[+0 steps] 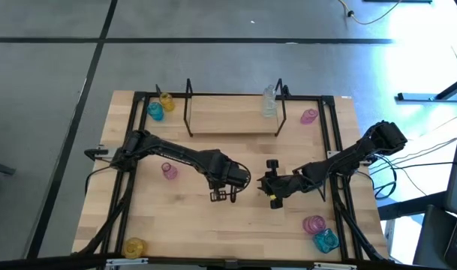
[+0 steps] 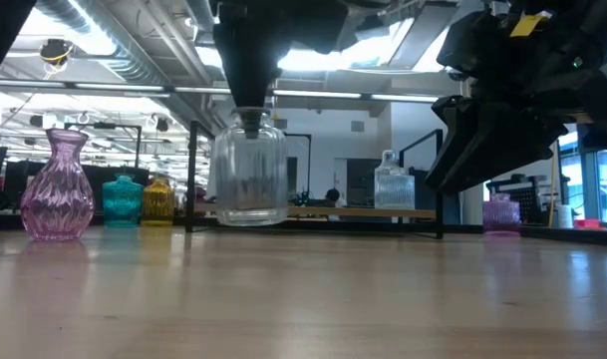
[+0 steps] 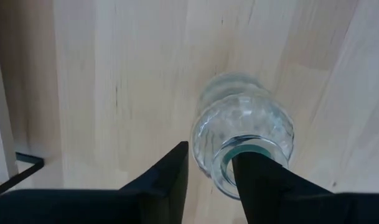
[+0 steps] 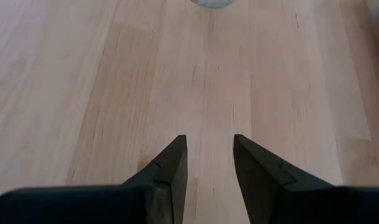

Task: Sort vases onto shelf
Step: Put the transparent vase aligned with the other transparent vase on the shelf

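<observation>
My left gripper (image 1: 222, 193) is shut on a clear ribbed glass vase (image 2: 248, 175) at the table's middle, lifted a little off the wood. My right gripper (image 1: 272, 184) is open and empty just to its right, above bare table (image 4: 210, 140). The shelf (image 1: 236, 120), a light board with black wire ends, stands at the far middle. A second clear vase (image 1: 269, 101) stands on its base at the shelf's right end. The other vases stand on their bases on the table: pink (image 1: 169, 171), yellow (image 1: 166, 100), teal (image 1: 154, 111) and pink (image 1: 309, 116). My left gripper holds the clear vase by the rim of its mouth (image 3: 225, 163). One finger (image 3: 261, 171) is inside the mouth and the other (image 3: 170, 171) is outside the neck. The fingers come from above, pointing down. The vase hangs upright below them, clear of the table.
A yellow vase (image 1: 134, 246) stands at the near left corner. A pink vase (image 1: 313, 223) and a teal vase (image 1: 326, 240) stand at the near right. Black rails (image 1: 130, 150) run along the table's sides. Bare wood lies between the grippers and the shelf.
</observation>
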Robot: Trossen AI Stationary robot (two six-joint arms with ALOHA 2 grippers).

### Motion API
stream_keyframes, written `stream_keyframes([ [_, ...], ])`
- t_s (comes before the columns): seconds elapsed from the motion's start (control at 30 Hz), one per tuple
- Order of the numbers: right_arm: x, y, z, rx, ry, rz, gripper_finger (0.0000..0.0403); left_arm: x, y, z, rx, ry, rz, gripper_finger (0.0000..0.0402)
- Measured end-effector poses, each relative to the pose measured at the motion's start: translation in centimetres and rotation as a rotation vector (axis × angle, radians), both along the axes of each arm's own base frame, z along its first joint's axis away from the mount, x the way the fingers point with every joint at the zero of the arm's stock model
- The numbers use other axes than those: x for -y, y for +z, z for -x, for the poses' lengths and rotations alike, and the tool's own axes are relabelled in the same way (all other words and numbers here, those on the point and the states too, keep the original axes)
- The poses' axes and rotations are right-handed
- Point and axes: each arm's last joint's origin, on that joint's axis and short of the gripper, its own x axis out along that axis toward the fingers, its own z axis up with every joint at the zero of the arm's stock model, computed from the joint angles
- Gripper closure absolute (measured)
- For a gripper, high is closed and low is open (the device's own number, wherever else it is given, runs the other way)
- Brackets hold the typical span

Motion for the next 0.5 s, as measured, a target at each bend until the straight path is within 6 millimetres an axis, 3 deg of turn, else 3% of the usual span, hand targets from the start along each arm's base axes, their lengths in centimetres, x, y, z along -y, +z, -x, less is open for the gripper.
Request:
stream_keyframes([
  [0.5, 0.00, 0.00, 0.00, -0.001, -0.001, -0.001, 0.0288, 0.04, 0.03, -0.42, 0.041, -0.018, 0.002, 0.0285],
])
